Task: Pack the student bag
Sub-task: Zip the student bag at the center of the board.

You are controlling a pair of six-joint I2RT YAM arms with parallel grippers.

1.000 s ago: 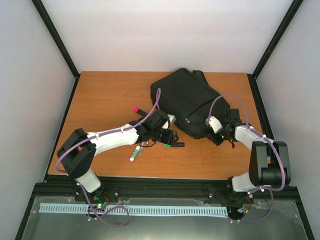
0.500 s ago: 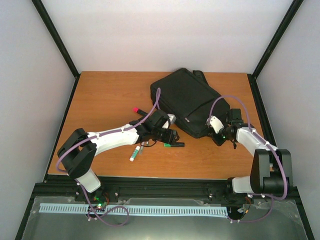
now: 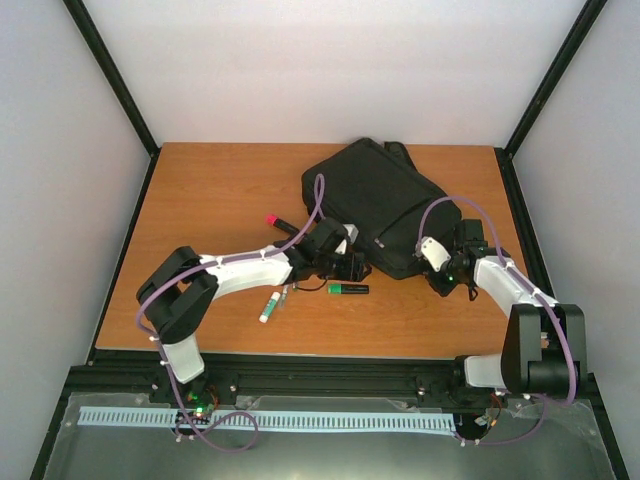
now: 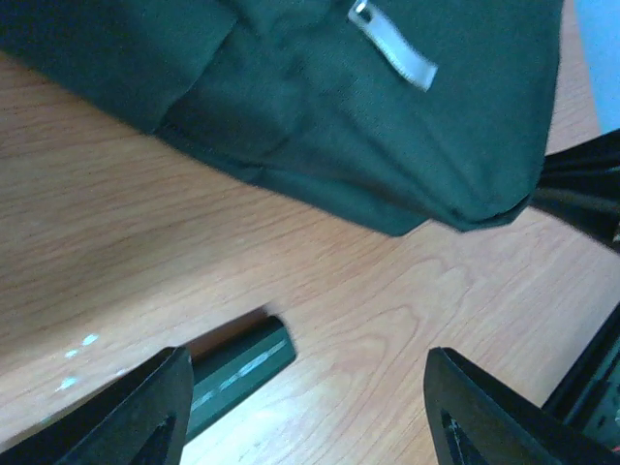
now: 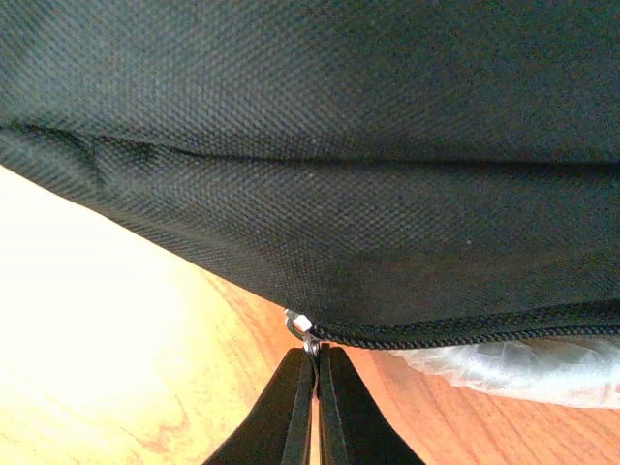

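**A:** Four small things lie loose on the orange-brown wooden table (image 3: 200, 200), and none is packed. Furthest back is a thin dark pen with a red cap (image 3: 272, 218). Nearer the arms is a white stick with a green end (image 3: 268, 308), then a slim grey one, then a dark marker with a green cap (image 3: 348, 289).

**B:** And the left gripper (image 3: 345, 265)?

**A:** It hangs just beyond the marker, beside the bag's near corner. Its fingers (image 4: 145, 417) stand well apart and hold nothing.

**B:** Where's the bag itself?

**A:** The large black soft fabric student bag (image 3: 375, 200) lies flat and slanted, toward the far right of the table. I see no gap in it. In the left wrist view, a flat grey zip tab (image 4: 392, 48) sits on its front.

**B:** And on the right?

**A:** The right gripper (image 3: 440, 278) is at the bag's near right edge. Its fingers are pressed together on a small silver zip pull (image 5: 303, 329). The zip teeth to the right of that pull look closed.

**B:** So how far along?

**A:** Barely started, I'd say. The zip is gripped but must be drawn open, then all four items must go in.
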